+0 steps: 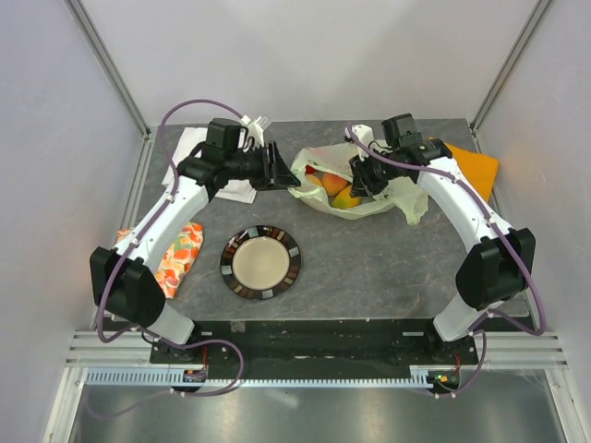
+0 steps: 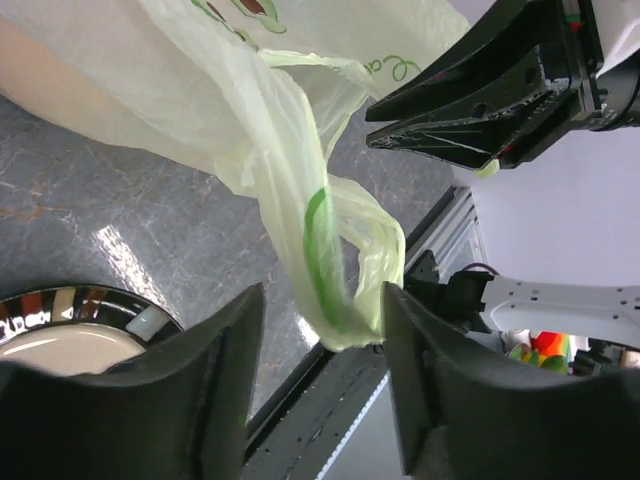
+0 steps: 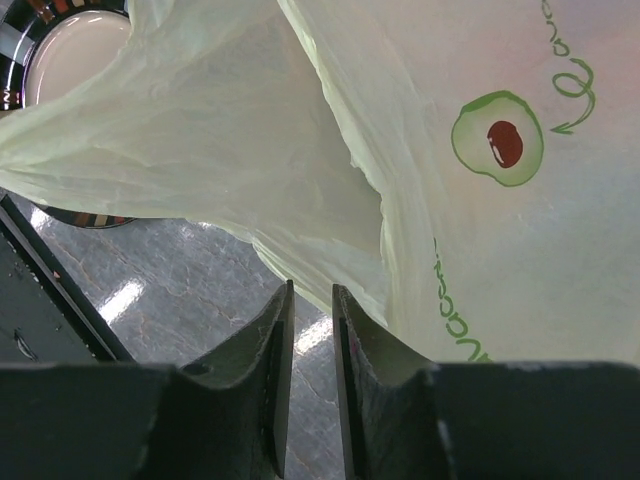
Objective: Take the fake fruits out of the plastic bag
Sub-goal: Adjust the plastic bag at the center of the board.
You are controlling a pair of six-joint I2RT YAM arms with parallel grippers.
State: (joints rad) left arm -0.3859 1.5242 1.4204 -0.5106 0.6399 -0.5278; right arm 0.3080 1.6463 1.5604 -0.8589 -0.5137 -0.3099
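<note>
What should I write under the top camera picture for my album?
Left fingers and right fingers flank the plastic bag holding fake fruits, with a plate nearby.

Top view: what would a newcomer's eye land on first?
The pale-green bag at the table's far middle, orange and yellow fruits showing in its open mouth. Both grippers are at it: the left gripper at its left edge, the right gripper over its middle. A striped plate sits bare nearer the bases.
</note>
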